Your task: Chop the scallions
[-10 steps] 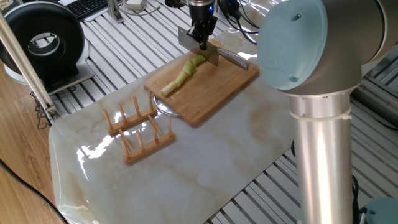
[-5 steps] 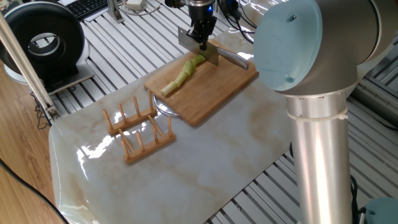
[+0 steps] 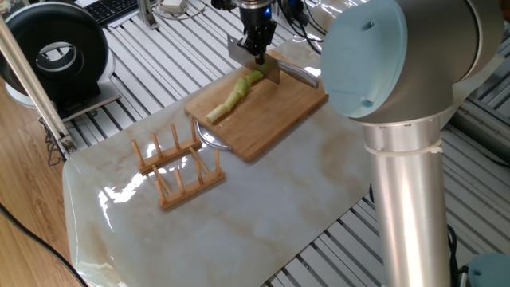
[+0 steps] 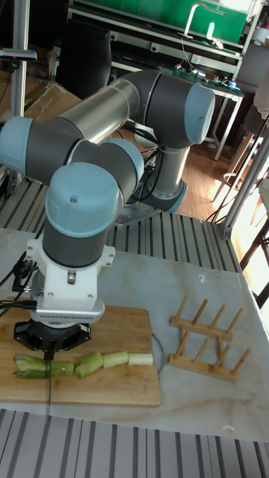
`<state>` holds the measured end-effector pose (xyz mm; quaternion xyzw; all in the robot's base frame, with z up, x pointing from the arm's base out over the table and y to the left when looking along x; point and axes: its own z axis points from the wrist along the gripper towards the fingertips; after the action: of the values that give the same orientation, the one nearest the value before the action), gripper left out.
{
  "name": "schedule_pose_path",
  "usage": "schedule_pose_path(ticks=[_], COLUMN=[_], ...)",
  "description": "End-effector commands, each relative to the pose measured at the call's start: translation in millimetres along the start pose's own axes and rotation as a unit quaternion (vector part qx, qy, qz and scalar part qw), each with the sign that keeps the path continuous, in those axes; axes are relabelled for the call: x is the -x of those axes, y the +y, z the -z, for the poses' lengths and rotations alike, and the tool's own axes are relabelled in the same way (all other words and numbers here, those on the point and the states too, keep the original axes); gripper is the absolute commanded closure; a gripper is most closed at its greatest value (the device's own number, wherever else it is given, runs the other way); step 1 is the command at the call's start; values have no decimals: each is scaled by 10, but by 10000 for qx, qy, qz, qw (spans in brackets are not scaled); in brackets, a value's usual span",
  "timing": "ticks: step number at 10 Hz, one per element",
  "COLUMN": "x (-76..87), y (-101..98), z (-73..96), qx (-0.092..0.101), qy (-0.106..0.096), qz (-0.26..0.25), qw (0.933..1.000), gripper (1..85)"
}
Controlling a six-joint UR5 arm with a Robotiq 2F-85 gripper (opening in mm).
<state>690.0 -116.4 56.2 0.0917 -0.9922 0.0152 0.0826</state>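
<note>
Gripper (image 4: 51,352) clamped on the knife (image 3: 256,64), blade edge down into the scallions (image 4: 90,364) directly beneath it, on the cutting board (image 3: 279,112). Stalk already segmented; green end lies just behind the blade. Judgement: press straight down until the blade meets the board, keep it vertical, avoid dragging pieces sideways.

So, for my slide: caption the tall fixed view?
UR5 end effector presses knife into scallions on cutting board.

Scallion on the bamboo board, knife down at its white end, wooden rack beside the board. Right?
Wrong end. The knife is down at the green end of the scallion; the whitish end lies away from the blade, as the tall fixed view shows. Board and rack are as stated.
</note>
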Motion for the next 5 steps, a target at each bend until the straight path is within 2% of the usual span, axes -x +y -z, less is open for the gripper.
schedule_pose_path(ticks=[1, 3, 4, 5], x=[-37, -50, -20, 13], y=[-5, 104, 126, 127], z=[-10, 187, 226, 182], qx=[24, 56, 52, 103], qy=[64, 73, 11, -52], qz=[25, -93, -122, -104], qw=[10000, 9999, 9999, 9999], gripper=[843, 843, 843, 843])
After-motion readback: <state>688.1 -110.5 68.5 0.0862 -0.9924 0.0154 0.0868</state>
